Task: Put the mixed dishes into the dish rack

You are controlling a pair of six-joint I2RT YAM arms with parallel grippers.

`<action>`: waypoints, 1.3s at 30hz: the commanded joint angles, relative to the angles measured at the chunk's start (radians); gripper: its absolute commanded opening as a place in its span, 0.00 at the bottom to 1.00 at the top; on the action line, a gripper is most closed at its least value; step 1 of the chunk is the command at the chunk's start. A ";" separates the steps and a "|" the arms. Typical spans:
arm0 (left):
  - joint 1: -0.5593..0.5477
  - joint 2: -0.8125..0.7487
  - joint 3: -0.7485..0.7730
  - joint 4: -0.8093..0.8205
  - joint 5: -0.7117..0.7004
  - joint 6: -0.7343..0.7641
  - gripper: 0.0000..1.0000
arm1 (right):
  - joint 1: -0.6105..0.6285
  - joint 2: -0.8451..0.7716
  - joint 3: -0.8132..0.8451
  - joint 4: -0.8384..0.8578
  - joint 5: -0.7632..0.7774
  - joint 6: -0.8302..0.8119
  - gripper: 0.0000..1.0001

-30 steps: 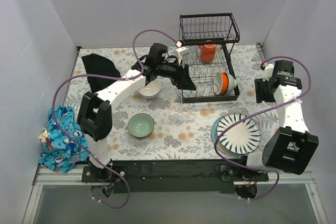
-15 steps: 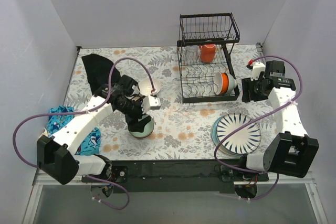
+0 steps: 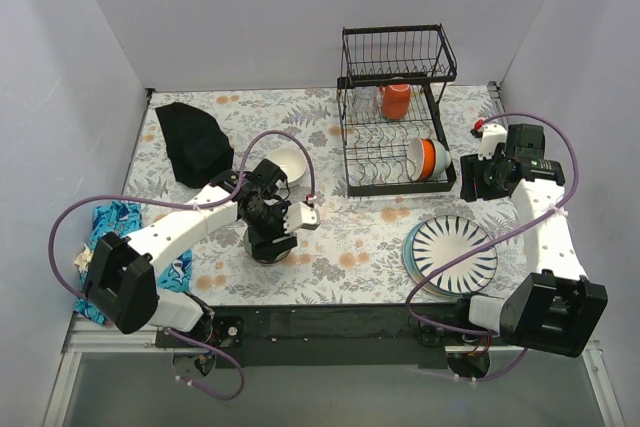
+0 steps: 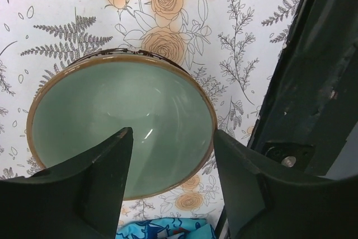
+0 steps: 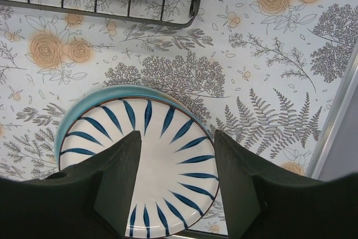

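The pale-green-inside bowl (image 4: 120, 118) sits on the table under my left gripper (image 3: 268, 237), which is open just above it with one finger over the inside and one outside the rim. A small white bowl (image 3: 291, 162) lies behind it. The black two-tier dish rack (image 3: 398, 112) holds an orange mug (image 3: 396, 100) and an orange-and-white bowl (image 3: 427, 158). Striped plates (image 3: 455, 255) are stacked at the front right, also in the right wrist view (image 5: 140, 163). My right gripper (image 3: 478, 178) is open and empty beside the rack, high above the plates.
A black cloth (image 3: 193, 141) lies at the back left. A blue patterned cloth (image 3: 112, 237) hangs at the left edge. The rack's lower corner (image 5: 190, 9) shows in the right wrist view. White walls close in three sides.
My left arm swung from the rack back to the green-inside bowl and now hovers over it, jaws open. My right gripper shifted slightly near the rack.
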 commanded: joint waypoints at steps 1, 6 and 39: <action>-0.012 0.024 0.011 0.037 -0.011 -0.020 0.57 | 0.002 -0.051 -0.042 0.003 -0.015 0.012 0.63; -0.035 0.040 0.024 -0.003 0.011 -0.018 0.54 | 0.003 -0.093 -0.088 0.004 -0.007 0.005 0.63; -0.069 0.184 0.171 -0.071 0.132 -0.339 0.06 | 0.003 -0.146 -0.157 0.031 0.016 0.013 0.64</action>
